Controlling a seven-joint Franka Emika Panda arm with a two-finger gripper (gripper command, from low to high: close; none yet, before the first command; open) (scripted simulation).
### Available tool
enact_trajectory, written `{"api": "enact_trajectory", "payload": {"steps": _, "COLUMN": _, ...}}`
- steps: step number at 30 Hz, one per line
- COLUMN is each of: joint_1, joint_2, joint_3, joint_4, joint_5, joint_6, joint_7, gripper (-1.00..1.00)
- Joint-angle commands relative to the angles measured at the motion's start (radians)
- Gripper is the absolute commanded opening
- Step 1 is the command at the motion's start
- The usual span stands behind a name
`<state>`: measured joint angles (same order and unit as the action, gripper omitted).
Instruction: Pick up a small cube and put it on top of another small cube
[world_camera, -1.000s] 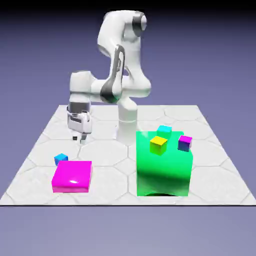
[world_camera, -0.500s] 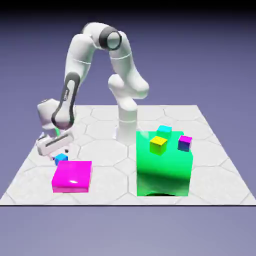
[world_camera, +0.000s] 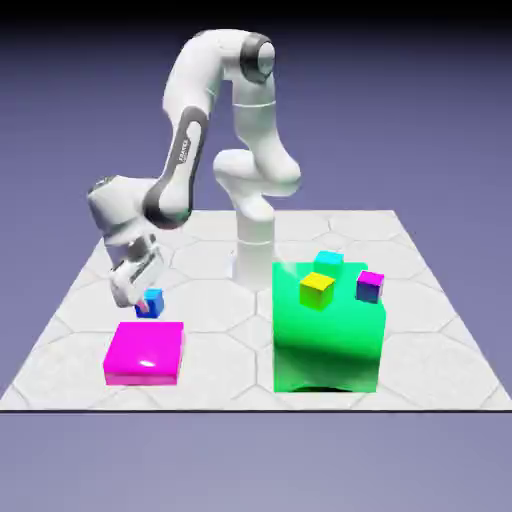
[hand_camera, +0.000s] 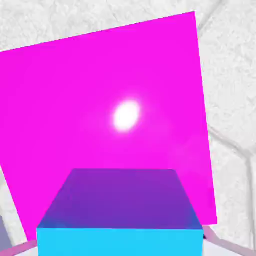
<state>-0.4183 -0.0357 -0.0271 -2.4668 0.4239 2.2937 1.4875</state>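
The small cube (world_camera: 152, 301) has a bright cyan top and dark blue sides, crisp-edged and tiny. The gripper (world_camera: 143, 306) is clamped on it, holding it just above the far edge of the flat, glossy magenta block (world_camera: 145, 351), on the exterior view's left of the pale hex-tiled table (world_camera: 420, 330)

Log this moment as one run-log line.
phase: lift | gripper: shut on small cube | cube: off the table, above flat magenta block's far edge | target: not yet reached
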Motion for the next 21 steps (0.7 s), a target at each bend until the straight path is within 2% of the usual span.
{"api": "enact_trajectory", "payload": {"steps": 1, "joint_1": 0.012, "joint_2": -0.031, "joint_3": 0.037, "joint_4": 0.011, "joint_5": -0.016, "joint_6": -0.044, "joint_7": -0.013, "gripper": -1.00}}
{"api": "enact_trajectory", "payload": {"steps": 12, "joint_1": 0.324, "joint_2": -0.357, "joint_3": 0.410, "joint_4": 0.122, "joint_5": -0.154, "joint_6": -0.495, "joint_7": -0.163, "gripper": -1.00}}
{"api": "enact_trajectory", "payload": {"steps": 18, "joint_1": 0.338, "joint_2": -0.313, "joint_3": 0.443, "joint_4": -0.022, "joint_5": -0.132, "joint_6": -0.307, "joint_7": -0.169, "gripper": -1.00}}
{"api": "enact_trajectory", "payload": {"steps": 19, "joint_1": 0.338, "joint_2": -0.313, "joint_3": 0.443, "joint_4": -0.022, "joint_5": -0.132, "joint_6": -0.307, "joint_7": -0.169, "gripper": 1.00}}
{"api": "enact_trajectory", "payload": {"steps": 21, "joint_1": 0.335, "joint_2": -0.323, "joint_3": 0.435, "joint_4": 0.011, "joint_5": -0.137, "joint_6": -0.350, "joint_7": -0.168, "gripper": 1.00}}
